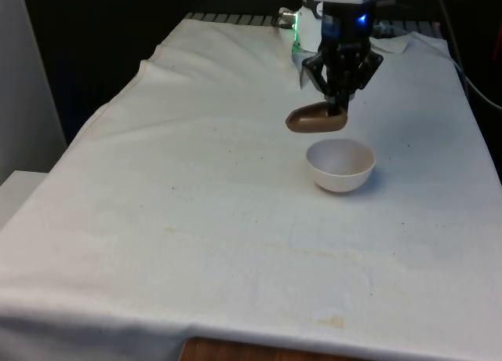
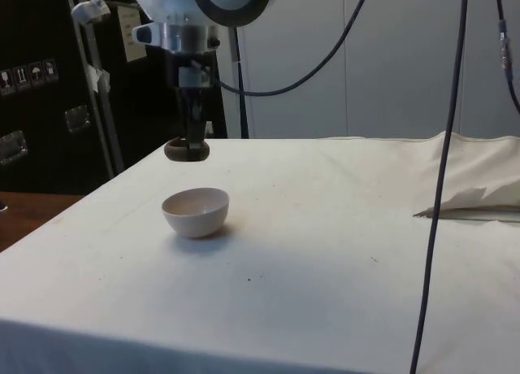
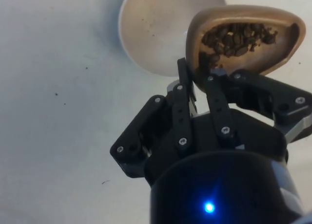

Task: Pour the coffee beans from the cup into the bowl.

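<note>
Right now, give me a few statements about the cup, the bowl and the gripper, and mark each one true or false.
1. The gripper holds the brown cup in the air above the table. True.
2. The cup is empty. False: the wrist view shows coffee beans inside it.
3. The white bowl stands upright on the white cloth. True.
4. The bowl is heaped full of coffee beans. False: its inside looks bare in the wrist view.
5. The cup rests on the bowl's rim. False: in the side view there is a clear gap between cup and bowl.
</note>
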Robot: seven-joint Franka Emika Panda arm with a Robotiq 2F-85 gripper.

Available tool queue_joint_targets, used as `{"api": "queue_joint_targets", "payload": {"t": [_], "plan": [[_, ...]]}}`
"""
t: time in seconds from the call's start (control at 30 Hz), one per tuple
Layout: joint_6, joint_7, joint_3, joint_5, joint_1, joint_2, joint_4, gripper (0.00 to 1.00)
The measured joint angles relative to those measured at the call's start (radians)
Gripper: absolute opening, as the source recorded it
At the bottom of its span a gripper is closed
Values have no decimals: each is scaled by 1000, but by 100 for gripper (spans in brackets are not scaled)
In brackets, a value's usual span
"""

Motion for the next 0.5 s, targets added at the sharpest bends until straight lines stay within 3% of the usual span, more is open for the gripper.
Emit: {"api": "queue_joint_targets", "payload": {"t": [0.5], "plan": [[-4, 63, 58, -5, 3, 0, -6, 1]]}}
